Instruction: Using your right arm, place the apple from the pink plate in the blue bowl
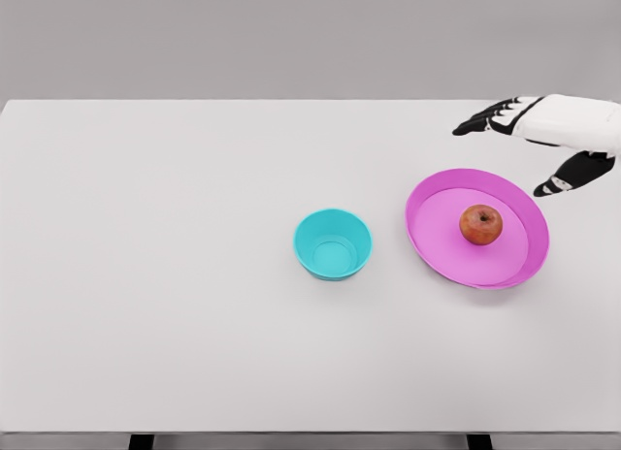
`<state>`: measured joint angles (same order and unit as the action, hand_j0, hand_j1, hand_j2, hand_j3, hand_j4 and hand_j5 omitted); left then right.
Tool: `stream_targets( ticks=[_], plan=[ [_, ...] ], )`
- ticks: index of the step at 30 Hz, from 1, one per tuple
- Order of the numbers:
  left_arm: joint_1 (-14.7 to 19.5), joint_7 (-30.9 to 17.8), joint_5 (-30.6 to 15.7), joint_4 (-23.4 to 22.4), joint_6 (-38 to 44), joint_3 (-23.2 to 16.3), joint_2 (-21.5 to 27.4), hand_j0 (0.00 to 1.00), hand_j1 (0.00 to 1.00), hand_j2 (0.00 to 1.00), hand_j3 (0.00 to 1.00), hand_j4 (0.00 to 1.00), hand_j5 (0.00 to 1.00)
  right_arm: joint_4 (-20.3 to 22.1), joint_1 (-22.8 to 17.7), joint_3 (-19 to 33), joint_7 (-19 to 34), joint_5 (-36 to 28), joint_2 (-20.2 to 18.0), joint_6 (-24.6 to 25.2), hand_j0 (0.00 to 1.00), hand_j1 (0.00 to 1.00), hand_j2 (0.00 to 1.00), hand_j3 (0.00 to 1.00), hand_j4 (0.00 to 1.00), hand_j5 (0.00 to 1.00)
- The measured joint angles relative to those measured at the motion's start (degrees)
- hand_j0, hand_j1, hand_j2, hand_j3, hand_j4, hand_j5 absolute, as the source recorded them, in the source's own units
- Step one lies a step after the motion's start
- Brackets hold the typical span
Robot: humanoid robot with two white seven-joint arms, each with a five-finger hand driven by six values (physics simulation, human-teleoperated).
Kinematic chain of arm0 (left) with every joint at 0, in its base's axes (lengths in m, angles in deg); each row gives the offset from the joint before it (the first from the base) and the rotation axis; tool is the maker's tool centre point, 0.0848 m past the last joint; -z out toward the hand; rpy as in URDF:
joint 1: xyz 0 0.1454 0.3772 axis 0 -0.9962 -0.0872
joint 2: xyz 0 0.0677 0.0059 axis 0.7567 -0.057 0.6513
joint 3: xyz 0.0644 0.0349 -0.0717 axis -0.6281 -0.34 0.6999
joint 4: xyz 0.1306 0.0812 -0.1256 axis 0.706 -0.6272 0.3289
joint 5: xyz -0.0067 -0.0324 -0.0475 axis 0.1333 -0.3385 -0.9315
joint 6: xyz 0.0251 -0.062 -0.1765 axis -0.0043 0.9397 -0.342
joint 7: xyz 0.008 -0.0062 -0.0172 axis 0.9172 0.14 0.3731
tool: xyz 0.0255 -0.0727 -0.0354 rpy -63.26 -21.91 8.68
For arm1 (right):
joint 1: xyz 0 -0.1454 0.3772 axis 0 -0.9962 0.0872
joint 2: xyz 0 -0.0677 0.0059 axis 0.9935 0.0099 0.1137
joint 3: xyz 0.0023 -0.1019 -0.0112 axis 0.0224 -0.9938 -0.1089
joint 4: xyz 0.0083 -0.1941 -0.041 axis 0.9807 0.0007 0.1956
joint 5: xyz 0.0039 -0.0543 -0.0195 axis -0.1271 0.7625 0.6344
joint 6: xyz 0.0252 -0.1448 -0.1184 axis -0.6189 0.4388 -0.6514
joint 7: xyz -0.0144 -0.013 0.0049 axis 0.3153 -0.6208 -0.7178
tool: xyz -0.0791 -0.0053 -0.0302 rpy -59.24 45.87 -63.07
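1. Work surface: a white table (pixel 175 305) fills most of the head view, its far edge running against a plain grey background.
2. Apple (pixel 480 224): red-brown, resting on the pink plate (pixel 432 239), slightly right of the plate's middle. It sits upright, and nothing touches it.
3. Pink plate: round with a raised rim, on the right part of the table. It lies flat.
4. Blue bowl (pixel 333 243): turquoise, just left of the plate and apart from it, near the middle of the table. Its inside shows only its own floor.
5. Right hand (pixel 539 140): enters from the right edge, beyond the far right rim of the plate. The fingers (pixel 480 123) are spread and extended towards the left, and the thumb (pixel 568 174) is angled down towards the plate's rim. The hand holds nothing and is clear of the apple.
6. Whether the thumb tip touches the plate's rim cannot be judged.
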<state>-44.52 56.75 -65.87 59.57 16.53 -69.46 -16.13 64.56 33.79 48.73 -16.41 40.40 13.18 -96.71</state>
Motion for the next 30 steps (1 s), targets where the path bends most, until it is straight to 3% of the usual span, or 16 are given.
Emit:
stream_targets(
  ticks=[5,8,11,14,17,25,30],
  plan=[
    [0.0,0.0,0.0,0.0,0.0,0.0,0.0,1.00,1.00,1.00,1.00,1.00,1.00,-0.3,-3.9,0.2,0.0,0.1,0.1,-3.1,1.00,1.00,1.00,1.00,1.00,1.00],
    [0.0,0.0,0.0,0.0,0.0,0.0,0.0,1.00,1.00,1.00,1.00,1.00,1.00,-0.3,-8.5,0.8,0.0,0.2,0.9,-3.5,1.00,1.00,1.00,1.00,1.00,1.00],
    [0.0,0.0,0.0,0.0,0.0,0.0,0.0,1.00,1.00,1.00,1.00,1.00,1.00,-0.4,-9.2,2.2,0.0,0.4,1.7,-3.0,1.00,1.00,1.00,1.00,1.00,1.00],
    [0.0,0.0,0.0,0.0,0.0,0.0,0.0,1.00,1.00,1.00,1.00,1.00,1.00,-1.1,-13.0,3.9,0.0,4.7,5.1,-1.6,1.00,1.00,1.00,1.00,1.00,1.00],
    [0.0,0.0,0.0,0.0,0.0,0.0,0.0,1.00,1.00,1.00,1.00,1.00,1.00,-1.7,-13.7,6.2,0.0,8.3,7.5,-0.7,1.00,1.00,1.00,1.00,1.00,1.00],
    [0.0,0.0,0.0,0.0,0.0,0.0,0.0,1.00,1.00,1.00,1.00,1.00,1.00,-4.9,-15.4,8.2,0.0,10.6,7.0,-0.4,1.00,1.00,1.00,1.00,1.00,1.00],
    [0.0,0.0,0.0,0.0,0.0,0.0,0.0,1.00,1.00,1.00,1.00,1.00,1.00,-7.1,-15.0,8.1,0.0,12.3,9.0,-0.2,1.00,1.00,1.00,1.00,1.00,1.00]
  ],
)
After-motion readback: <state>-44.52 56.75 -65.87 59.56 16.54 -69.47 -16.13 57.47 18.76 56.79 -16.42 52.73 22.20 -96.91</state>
